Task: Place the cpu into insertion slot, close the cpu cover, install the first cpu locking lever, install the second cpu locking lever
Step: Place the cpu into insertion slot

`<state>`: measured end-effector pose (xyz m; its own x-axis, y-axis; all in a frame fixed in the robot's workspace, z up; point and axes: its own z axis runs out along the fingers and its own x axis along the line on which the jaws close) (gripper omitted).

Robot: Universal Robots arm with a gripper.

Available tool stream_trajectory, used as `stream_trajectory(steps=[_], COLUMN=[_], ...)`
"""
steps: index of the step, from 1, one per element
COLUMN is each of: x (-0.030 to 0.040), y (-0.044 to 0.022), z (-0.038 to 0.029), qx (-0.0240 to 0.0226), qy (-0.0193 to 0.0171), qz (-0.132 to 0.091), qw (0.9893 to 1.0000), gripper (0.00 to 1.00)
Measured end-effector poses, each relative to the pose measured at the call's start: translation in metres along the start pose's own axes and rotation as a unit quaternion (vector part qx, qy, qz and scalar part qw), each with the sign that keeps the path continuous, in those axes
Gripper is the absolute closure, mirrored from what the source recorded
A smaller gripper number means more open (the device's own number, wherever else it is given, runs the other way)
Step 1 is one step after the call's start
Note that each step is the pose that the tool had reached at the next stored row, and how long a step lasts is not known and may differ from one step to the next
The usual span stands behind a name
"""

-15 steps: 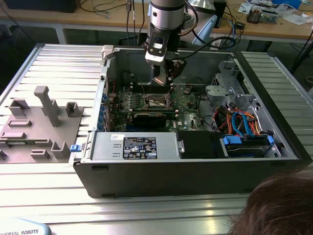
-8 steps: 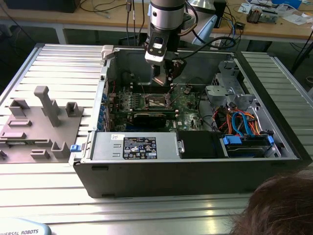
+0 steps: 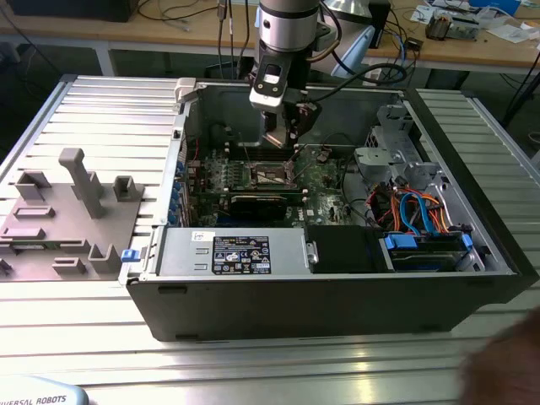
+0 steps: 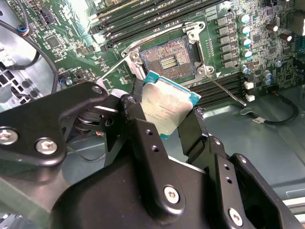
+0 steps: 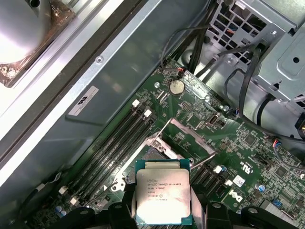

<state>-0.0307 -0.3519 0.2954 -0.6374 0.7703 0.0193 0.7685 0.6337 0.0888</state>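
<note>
My gripper [image 3: 283, 133] hangs inside the open computer case, above the green board. It is shut on the cpu [image 4: 167, 106], a silver-topped square chip held by two opposite edges between the black fingers [image 4: 136, 112]. The cpu [image 5: 163, 196] is tilted and hovers close over the insertion slot [image 4: 167, 59], not touching it. The slot [image 3: 270, 175] lies bare, its gold contacts showing. The cpu cover [image 5: 192, 136] stands swung open beside the slot. Two thin wire levers [image 4: 228, 91] stick out at the slot's sides, unlatched.
Long memory slots [image 4: 143, 21] run alongside the socket. A long black card [image 3: 266, 201], the power supply [image 3: 232, 253], a drive cage [image 3: 388, 152] and bundled cables [image 3: 413, 211] crowd the case. A grey fixture tray [image 3: 67, 211] lies at the exterior view's left.
</note>
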Motion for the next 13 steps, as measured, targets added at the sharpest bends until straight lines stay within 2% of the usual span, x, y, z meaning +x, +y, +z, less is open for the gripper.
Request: stream_trajectory(steps=[5, 8, 9, 12, 13], x=[0.0, 0.0, 0.0001, 0.0, 0.0], y=[0.0, 0.0, 0.0, 0.0, 0.0], z=[0.0001, 0.0003, 0.0003, 0.0003, 0.0003], qx=[-0.0001, 0.0005, 0.0014, 0.0094, 0.0106], qy=[-0.0002, -0.0017, -0.0028, -0.0127, -0.0142], qz=[0.002, 0.008, 0.009, 0.009, 0.009], qw=[1.0, 1.0, 1.0, 0.9998, 0.9998], gripper=[0.46, 0.46, 0.46, 0.46, 0.46])
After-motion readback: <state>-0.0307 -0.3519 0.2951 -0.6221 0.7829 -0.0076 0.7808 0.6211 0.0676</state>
